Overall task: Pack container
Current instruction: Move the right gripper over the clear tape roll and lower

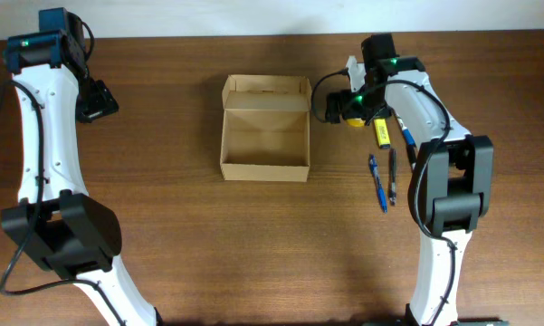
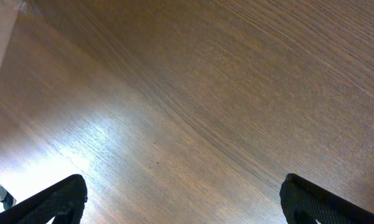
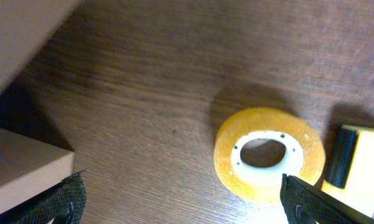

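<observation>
- Container (image 1: 264,136): tan cardboard box standing on the counter (image 1: 253,244) between the two arms, nearer the right one. Its flap lid was folded back along the far edge. The interior showed bare in the overhead view, so packing was judged not yet begun.
- Left pincer (image 2: 183,199): spread wide and holding nothing, hovering over bare wood well apart from the container.
- Right pincer (image 3: 187,202): spread wide and empty, hanging just beside the container's right wall, above the tape roll.
- Tape roll (image 3: 267,155): yellow with a white core, lying flat. It sat off-centre in the right wrist view, close to one finger rather than midway.
- Yellow marker (image 3: 361,168): just beside the roll. Whether the two touched could not be told.
- Pens (image 1: 385,179): a blue one and a dark one, side by side, further along the right of the counter and apart from the roll.
- Risk, off-centre approach: if the pincer closed from this line, one finger would likely meet the roll first and push it sideways instead of gripping it.
- Risk, crowding: the marker was close enough that a finger coming down on that side could nudge it or catch it along with the roll.
- Risk, container: a box corner stood close to the other finger. A careless descent or swing could knock the light cardboard out of place or fold a wall.
</observation>
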Robot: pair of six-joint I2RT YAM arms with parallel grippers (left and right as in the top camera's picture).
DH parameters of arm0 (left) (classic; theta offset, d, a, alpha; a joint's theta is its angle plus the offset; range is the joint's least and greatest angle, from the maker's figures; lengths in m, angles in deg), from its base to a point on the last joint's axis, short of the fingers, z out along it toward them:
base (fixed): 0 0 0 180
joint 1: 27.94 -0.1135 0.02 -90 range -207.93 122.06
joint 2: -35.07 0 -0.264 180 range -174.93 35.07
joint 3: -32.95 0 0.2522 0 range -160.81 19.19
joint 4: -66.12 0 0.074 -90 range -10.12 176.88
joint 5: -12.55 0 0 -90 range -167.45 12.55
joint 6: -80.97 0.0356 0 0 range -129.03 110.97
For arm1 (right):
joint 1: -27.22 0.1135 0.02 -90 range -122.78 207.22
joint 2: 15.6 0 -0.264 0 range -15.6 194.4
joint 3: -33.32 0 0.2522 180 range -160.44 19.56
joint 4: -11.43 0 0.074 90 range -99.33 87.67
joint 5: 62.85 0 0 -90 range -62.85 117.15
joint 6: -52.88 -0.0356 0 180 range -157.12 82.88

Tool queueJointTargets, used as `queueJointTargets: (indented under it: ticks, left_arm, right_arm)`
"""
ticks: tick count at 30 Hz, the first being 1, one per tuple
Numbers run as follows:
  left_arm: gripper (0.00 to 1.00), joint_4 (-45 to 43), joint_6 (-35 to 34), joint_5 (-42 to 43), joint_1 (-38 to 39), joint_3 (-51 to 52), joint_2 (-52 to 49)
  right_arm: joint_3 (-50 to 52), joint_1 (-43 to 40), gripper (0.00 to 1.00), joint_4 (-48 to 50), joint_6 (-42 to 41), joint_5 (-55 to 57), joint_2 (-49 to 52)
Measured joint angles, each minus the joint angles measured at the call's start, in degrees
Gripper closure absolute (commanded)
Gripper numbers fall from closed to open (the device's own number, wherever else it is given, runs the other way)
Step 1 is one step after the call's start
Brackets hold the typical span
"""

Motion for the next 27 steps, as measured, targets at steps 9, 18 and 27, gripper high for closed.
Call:
queueJointTargets:
  ticks: [9, 18, 27]
  left_arm:
    - [0.0, 0.0, 0.0, 0.0, 0.0, 0.0, 0.0]
    - [0.0, 0.0, 0.0, 0.0, 0.0, 0.0, 0.0]
    - [0.0, 0.0, 0.0, 0.0, 0.0, 0.0, 0.0]
  right_arm:
    - [-2.0, 0.0, 0.01, 0.0, 0.2, -0.2, 0.0]
    - [-2.0, 0.0, 0.01, 1.2, 0.3, -0.2, 0.1]
    - [-2.0, 0.7, 0.0, 0.7, 0.3, -0.2, 3.5]
